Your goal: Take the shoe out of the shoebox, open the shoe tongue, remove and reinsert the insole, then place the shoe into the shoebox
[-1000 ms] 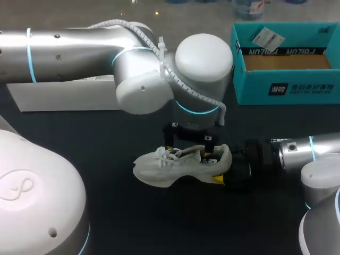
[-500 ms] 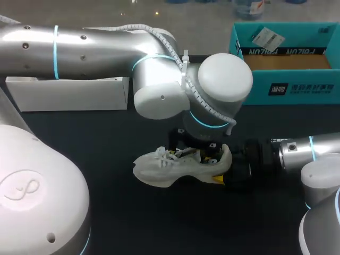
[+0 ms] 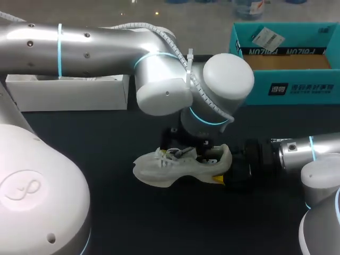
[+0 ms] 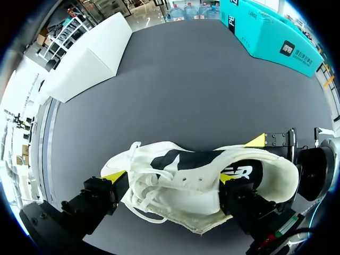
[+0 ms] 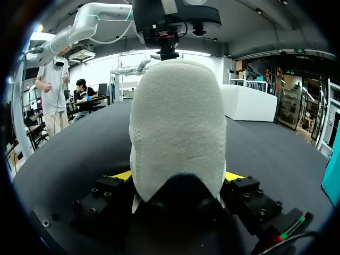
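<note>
Yellow-tipped left gripper (image 4: pixel 170 178): spread wide over the shoe's upper, with one finger against the laces (image 4: pixel 139 186) and the other down at the front end of the opening. It grips nothing that I can make out.
Right gripper (image 5: pixel 178 178): clamped on the heel of the shoe (image 3: pixel 170 169) from both sides, holding it upright.
Shoe: out of the box, sole seemingly on the table, toe toward my left, directly under the left wrist.
Step in hand: probably opening the tongue or going for the insole — I cannot tell which.
Doing it well: the heel clamp should hold firm so the shoe does not tip. One left finger should go under the tongue's edge rather than onto the laces, which could snag. The pull should go up and toward the toe, gently — the upper looks soft and likely to fold.
Table (image 3: pixel 117 133): dark, matte, flat.
Shoebox (image 3: pixel 287 87): teal, open, at the far right, well apart from the shoe.
White box (image 3: pixel 69 94): long, at the far left, behind the left arm.
</note>
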Motion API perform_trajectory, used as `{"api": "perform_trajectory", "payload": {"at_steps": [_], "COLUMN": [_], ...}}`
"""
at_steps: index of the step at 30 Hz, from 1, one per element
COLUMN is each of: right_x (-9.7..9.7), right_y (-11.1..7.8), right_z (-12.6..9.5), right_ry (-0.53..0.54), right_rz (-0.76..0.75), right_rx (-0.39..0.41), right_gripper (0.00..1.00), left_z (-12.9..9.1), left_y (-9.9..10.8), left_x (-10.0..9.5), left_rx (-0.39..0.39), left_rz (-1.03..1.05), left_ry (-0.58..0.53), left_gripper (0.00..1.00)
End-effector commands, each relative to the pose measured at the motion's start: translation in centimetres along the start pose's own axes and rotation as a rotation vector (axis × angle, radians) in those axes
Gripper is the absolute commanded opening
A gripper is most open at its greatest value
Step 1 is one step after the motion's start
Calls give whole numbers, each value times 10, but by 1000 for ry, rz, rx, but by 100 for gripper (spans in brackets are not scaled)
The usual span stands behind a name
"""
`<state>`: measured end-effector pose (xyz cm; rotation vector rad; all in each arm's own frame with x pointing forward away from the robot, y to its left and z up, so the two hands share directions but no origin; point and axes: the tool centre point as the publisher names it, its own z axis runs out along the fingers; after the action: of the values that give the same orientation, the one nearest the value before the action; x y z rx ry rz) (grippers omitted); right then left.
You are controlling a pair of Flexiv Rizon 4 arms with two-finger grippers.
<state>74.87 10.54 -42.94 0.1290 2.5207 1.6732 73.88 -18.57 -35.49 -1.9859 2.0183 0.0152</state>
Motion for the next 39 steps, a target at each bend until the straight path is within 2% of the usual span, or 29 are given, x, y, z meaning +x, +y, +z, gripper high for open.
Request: {"api": "perform_trajectory", "payload": {"at_steps": [1,2,3,4,5,9,10,11,13,17,22,31,39], "right_x": [-1,-1,-1,-1,-1,-1,-1,-1,-1,-1,-1,-1,-1], "right_y": [-1,-1,-1,-1,-1,-1,-1,-1,-1,-1,-1,-1,-1], "right_z": [3,3,3,3,3,3,3,3,3,3,3,3,3], "right_ry": [-1,-1,-1,-1,-1,-1,-1,-1,-1,-1,-1,-1,-1], "right_rz": [0,0,0,0,0,0,0,0,0,0,0,0,0], "right_rx": [3,3,3,3,3,3,3,3,3,3,3,3,3], "right_gripper": [0,0,0,0,0,0,0,0,0,0,0,0,0], "left_z": [-7,-10,-13,-15,-17,-24,-26,-28,-33,-39,-48,-62,-55], "left_y": [0,1,1,2,3,8,10,11,14,16,14,4,4], "left_x": [-13,-14,-14,-14,-13,-9,-8,-7,-5,-3,-8,-28,-51], "left_rx": [-22,-31,-39,-48,-60,-174,-184,-190,-220,-282,-318,-373,-403], "left_rz": [-24,-27,-26,-23,-22,3,4,5,15,22,34,6,-51], "left_ry": [41,54,66,78,86,146,157,165,190,242,292,372,399], "left_gripper": [100,100,95,52,41,30,22,10,0,0,0,0,0]}}
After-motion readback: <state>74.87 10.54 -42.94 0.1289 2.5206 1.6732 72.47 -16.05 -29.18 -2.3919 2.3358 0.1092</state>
